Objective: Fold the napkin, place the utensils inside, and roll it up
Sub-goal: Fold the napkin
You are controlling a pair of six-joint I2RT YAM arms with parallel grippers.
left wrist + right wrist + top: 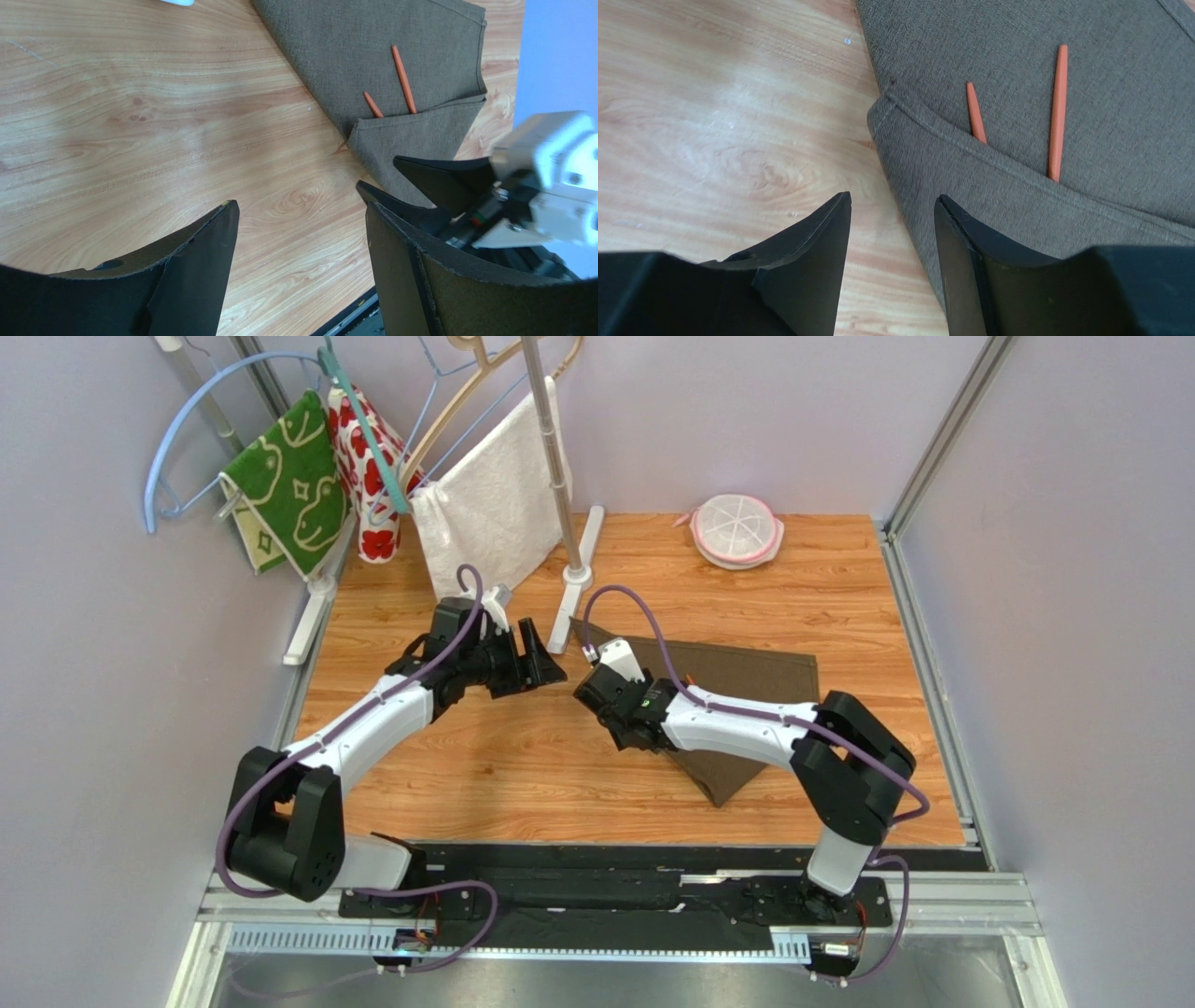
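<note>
The dark brown napkin [744, 686] lies on the wooden table right of centre, with its near flap [990, 203] folded up over the lower ends of two thin orange utensils [1057, 112] [976, 112]. They also show in the left wrist view [403, 70]. Only an orange tip of them shows in the top view. My right gripper [892, 203] is half open, closing and empty at the napkin's left folded edge, with one finger over cloth and one over wood. My left gripper [298, 203] is open and empty over bare wood, left of the napkin and close to the right gripper [601, 689].
A drying rack stands at the back left with a green patterned cloth [295, 476], a red-and-white cloth [368, 469] and a white towel [494, 504]. Its pole base [578, 567] is just behind the grippers. A round pink-rimmed container [735, 529] sits at the back. Walls close in both sides.
</note>
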